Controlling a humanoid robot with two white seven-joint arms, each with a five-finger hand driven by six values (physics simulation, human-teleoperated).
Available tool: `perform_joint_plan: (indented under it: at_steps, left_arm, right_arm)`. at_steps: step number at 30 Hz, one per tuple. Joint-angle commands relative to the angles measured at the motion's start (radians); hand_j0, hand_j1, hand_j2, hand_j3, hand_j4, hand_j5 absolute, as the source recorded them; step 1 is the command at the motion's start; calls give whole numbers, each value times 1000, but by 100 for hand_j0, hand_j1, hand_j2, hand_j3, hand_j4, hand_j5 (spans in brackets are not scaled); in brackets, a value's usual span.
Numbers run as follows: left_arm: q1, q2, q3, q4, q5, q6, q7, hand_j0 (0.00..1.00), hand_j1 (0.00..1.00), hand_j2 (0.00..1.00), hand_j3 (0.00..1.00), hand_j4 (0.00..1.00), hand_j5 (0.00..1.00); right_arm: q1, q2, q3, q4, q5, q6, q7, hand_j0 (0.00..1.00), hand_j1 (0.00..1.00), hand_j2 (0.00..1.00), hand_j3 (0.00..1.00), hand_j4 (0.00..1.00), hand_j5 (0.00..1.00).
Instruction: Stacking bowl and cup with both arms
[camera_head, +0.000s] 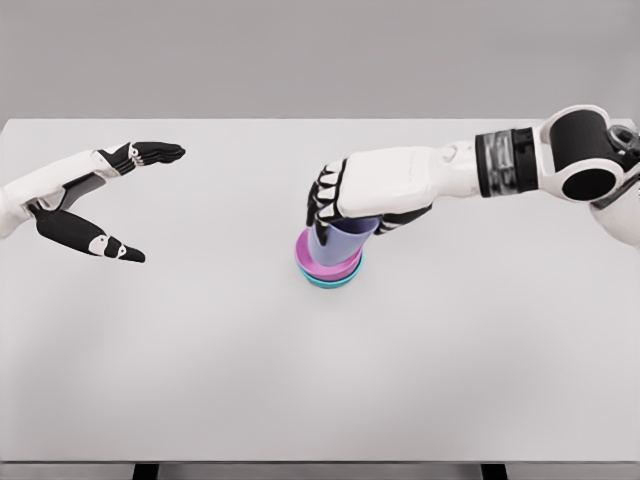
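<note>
Item: lavender cup (338, 243), tilted, at mid-table (320, 380), its base inside a pink bowl (305, 256) nested on a teal bowl (335, 281), apparently for stacking. Right hand (352, 200) fingers wrapped round the cup from above. Left hand (100, 195) well apart, fingers spread, holding nothing.

White table (200, 380), teal bowl (330, 281) atop

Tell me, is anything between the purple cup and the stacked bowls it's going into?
Nothing visible. The right hand holds the purple cup directly over the pink bowl, nested in the teal bowl. The left hand is open, far left.
</note>
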Motion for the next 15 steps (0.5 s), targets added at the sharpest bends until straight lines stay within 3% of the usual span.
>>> perform_joint_plan:
  at_steps: [1, 15]
  left_arm:
    - [0, 1, 1, 0, 9, 2, 0, 100, 100, 100, 100, 100, 100]
    - [0, 1, 1, 0, 7, 2, 0, 100, 100, 100, 100, 100, 100]
  right_arm:
    - [0, 3, 8, 20, -2, 3, -1, 58, 58, 58, 58, 58, 58]
    - [-6, 44, 30, 73, 9, 3, -1, 58, 58, 58, 58, 58, 58]
